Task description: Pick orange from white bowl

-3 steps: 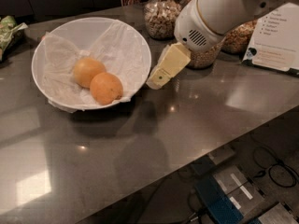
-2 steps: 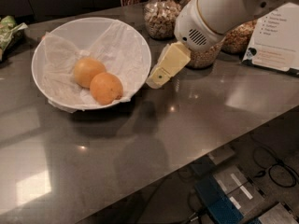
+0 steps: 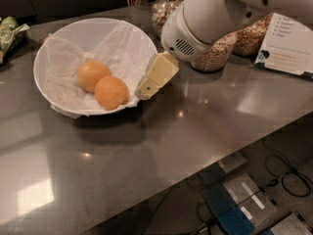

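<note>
The white bowl (image 3: 58, 33), lined with crinkled white paper, stands at the left of the dark counter. Two fruits lie in it. The deeper orange (image 3: 111, 92) is at the front. The paler, yellower fruit (image 3: 91, 74) touches it from behind and to the left. My gripper (image 3: 146, 86), with cream-coloured fingers, reaches down from the white arm at the upper right. Its tip is at the bowl's right rim, just right of the orange and apart from it. It holds nothing.
Glass jars of grain (image 3: 215, 53) stand behind the arm at the back. A white printed card (image 3: 288, 45) leans at the right. A green packet (image 3: 10, 31) lies at the far left. The counter's front edge runs diagonally, with cables and boxes on the floor below.
The gripper has moved left and a little down, from beside the bowl to its right rim, closer to the orange. The fruits have not moved.
</note>
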You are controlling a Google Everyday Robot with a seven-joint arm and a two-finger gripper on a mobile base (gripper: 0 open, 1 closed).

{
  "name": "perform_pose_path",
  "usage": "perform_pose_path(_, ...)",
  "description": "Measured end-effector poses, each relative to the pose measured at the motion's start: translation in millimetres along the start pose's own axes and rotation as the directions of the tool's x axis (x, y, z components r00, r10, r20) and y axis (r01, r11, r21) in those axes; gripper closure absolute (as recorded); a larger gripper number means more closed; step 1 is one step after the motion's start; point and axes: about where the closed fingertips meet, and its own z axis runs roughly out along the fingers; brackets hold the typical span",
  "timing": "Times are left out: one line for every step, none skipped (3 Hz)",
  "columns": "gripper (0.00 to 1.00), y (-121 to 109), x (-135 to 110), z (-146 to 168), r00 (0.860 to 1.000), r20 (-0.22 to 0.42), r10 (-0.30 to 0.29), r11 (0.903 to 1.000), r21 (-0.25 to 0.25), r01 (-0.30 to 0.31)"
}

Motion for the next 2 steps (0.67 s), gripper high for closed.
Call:
perform_pose_path(0.00, 11, -22, 15, 0.999, 0.022, -0.031, 0.9993, -0.017, 0.032)
perform_pose_path(0.00, 24, -48, 48, 0.998, 0.035, -0.048, 0.9969, -0.061, 0.050)
